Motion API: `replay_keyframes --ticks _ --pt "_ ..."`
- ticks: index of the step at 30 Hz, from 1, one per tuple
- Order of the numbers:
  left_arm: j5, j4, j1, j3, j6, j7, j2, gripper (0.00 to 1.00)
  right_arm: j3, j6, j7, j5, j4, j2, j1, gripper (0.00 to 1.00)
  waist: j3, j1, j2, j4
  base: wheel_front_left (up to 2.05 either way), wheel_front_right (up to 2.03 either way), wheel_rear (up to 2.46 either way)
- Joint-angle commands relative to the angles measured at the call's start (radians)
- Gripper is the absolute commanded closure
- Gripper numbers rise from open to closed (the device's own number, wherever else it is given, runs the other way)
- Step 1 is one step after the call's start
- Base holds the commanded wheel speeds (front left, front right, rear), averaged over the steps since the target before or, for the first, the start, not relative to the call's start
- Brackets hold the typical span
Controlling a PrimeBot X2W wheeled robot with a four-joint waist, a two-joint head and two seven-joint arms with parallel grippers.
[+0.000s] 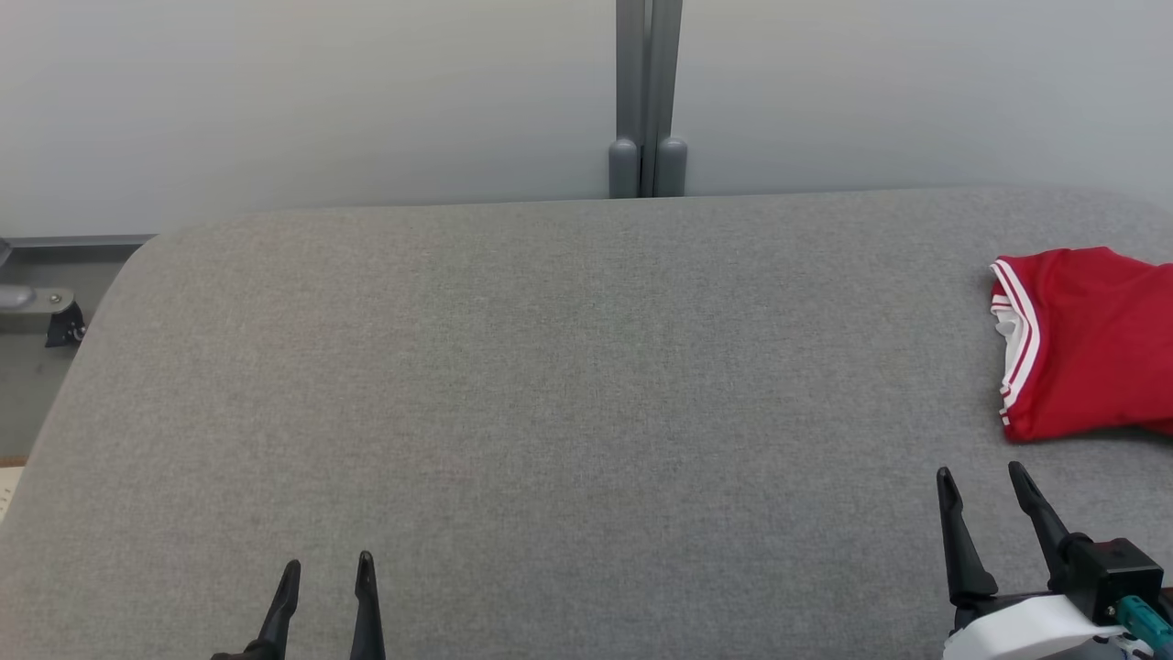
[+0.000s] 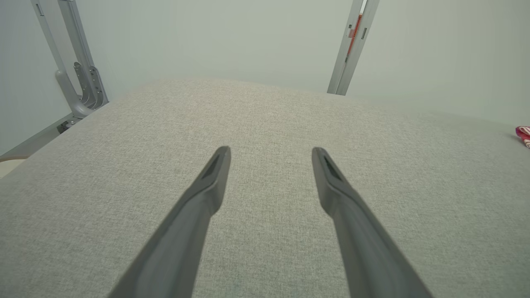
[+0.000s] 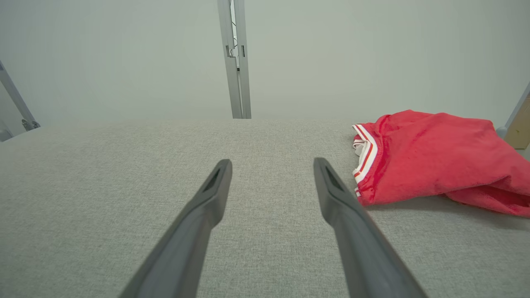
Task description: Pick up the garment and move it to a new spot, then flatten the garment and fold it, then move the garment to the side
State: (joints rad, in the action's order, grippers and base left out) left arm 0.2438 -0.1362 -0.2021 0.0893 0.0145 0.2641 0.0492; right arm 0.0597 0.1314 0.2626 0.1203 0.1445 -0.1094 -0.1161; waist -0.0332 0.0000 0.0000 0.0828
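A red garment (image 1: 1090,339) with white-and-red striped trim lies bunched at the far right of the grey padded table (image 1: 550,385), partly cut off by the head view's edge. In the right wrist view the garment (image 3: 430,157) lies just right of and beyond my fingers. My right gripper (image 1: 981,477) is open, near the table's front right, a little short of the garment and empty. My left gripper (image 1: 327,561) is open at the lower left, far from the cloth, holding nothing. A red sliver of the garment (image 2: 523,134) peeks in at the left wrist view's right edge.
A grey upright post (image 1: 648,101) stands behind the table's back edge against a pale wall. Metal brackets (image 1: 41,316) sit off the table's left corner. The table's rounded left edge drops to the floor.
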Motion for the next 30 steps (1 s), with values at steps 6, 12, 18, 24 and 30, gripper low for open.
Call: replay_keyframes --ticks 6,12,18,24,30 --pt "-0.007 -0.002 -0.001 -0.008 0.012 0.0 0.003 0.0 0.014 -0.002 0.003 -0.01 0.008 0.011 -0.02 0.0 -0.007 0.0 0.0 -0.015 0.0 0.0 0.0" --pt "-0.011 -0.009 -0.003 -0.014 0.021 0.0 0.003 0.0 0.018 -0.002 0.003 -0.01 0.017 0.014 -0.024 0.0 -0.014 0.0 0.0 -0.026 0.0 0.0 0.0" --pt "-0.017 -0.014 -0.003 -0.016 0.028 0.0 0.003 0.0 0.022 -0.002 0.003 -0.01 0.021 0.016 -0.027 0.0 -0.02 0.0 0.0 -0.032 0.0 0.0 0.0" --pt "-0.016 -0.017 -0.01 -0.016 0.03 0.0 0.003 0.0 0.023 -0.002 0.003 -0.01 0.023 0.016 -0.026 0.0 -0.023 0.0 0.0 -0.041 0.0 0.0 0.0" --pt "-0.001 -0.016 -0.015 -0.012 0.04 0.0 0.003 0.0 0.022 -0.002 0.003 -0.003 0.033 0.012 -0.027 0.0 -0.025 0.0 0.0 -0.053 0.0 0.0 0.0"
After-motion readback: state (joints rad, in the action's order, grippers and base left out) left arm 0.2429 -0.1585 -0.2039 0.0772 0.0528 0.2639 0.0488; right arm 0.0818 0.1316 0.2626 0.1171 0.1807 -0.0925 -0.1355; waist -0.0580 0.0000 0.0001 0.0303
